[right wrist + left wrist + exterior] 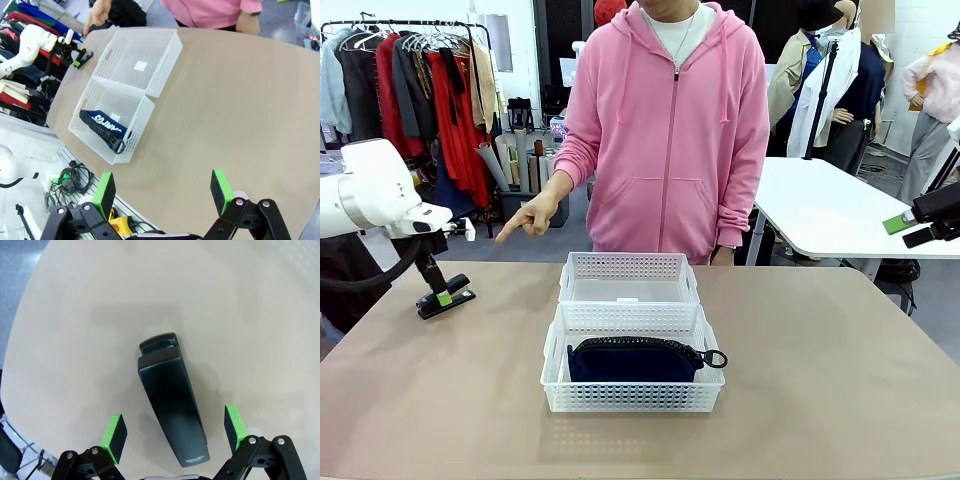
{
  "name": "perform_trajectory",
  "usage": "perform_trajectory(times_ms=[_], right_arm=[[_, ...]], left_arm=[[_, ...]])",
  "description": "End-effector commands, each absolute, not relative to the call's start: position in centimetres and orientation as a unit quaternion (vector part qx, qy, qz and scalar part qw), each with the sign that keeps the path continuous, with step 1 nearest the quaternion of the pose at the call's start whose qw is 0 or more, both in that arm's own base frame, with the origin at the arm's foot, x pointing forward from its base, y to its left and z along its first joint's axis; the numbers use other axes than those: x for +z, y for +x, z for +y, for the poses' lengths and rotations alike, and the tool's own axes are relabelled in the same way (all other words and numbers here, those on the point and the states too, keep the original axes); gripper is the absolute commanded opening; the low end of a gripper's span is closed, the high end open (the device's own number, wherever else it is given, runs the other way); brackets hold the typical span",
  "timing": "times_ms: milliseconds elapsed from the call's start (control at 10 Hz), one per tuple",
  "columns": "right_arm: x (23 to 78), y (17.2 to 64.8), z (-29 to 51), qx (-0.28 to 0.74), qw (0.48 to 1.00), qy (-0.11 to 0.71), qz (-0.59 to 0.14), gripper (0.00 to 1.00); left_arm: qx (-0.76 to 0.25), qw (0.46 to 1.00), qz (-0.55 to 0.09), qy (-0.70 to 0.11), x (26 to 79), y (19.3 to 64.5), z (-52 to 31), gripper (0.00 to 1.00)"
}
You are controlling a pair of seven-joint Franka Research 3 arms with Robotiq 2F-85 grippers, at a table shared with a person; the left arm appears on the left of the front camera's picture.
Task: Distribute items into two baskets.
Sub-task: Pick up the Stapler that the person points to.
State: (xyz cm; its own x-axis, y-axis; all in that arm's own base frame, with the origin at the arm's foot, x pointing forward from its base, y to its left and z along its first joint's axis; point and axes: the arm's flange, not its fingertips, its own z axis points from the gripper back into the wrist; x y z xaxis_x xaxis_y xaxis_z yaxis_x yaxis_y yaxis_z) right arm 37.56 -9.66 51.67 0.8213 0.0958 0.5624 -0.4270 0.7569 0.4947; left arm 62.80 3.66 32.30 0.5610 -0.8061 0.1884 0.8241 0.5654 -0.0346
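Left gripper [174, 431] straddles stapler [167, 400] (jaws wide, seemingly not touching); pouch [632, 362] in near basket [630, 397].

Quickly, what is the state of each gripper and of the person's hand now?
Left gripper: open, straddling the black stapler, not gripping it.
Right gripper: open, holding nothing.
Person's hand: pointing, holding nothing.

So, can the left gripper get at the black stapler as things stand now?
Probably yes: the left gripper is open, with a finger on each side of the stapler, which lies on the table with nothing over it.
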Motion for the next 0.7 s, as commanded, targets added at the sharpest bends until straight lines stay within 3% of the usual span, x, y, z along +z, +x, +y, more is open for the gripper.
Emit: perform_trajectory(times_ms=[0, 200, 300, 600], right_arm=[[51.82, 37.58, -9.63, 0.147, 0.898, 0.321, -0.263, 1.00], [51.82, 37.58, -9.63, 0.147, 0.898, 0.321, -0.263, 1.00], [51.82, 37.58, -9.63, 0.147, 0.898, 0.321, -0.263, 1.00], [51.82, 37.58, -9.63, 0.147, 0.898, 0.321, -0.263, 1.00]], left_arm=[[-0.477, 0.872, -0.092, -0.062, 31.60, 62.66, 3.60, 1.00], [-0.476, 0.873, -0.090, -0.061, 31.44, 62.66, 3.49, 0.96], [-0.476, 0.873, -0.089, -0.060, 31.46, 62.65, 3.50, 0.81], [-0.474, 0.875, -0.082, -0.059, 31.35, 62.60, 3.36, 0.22]])
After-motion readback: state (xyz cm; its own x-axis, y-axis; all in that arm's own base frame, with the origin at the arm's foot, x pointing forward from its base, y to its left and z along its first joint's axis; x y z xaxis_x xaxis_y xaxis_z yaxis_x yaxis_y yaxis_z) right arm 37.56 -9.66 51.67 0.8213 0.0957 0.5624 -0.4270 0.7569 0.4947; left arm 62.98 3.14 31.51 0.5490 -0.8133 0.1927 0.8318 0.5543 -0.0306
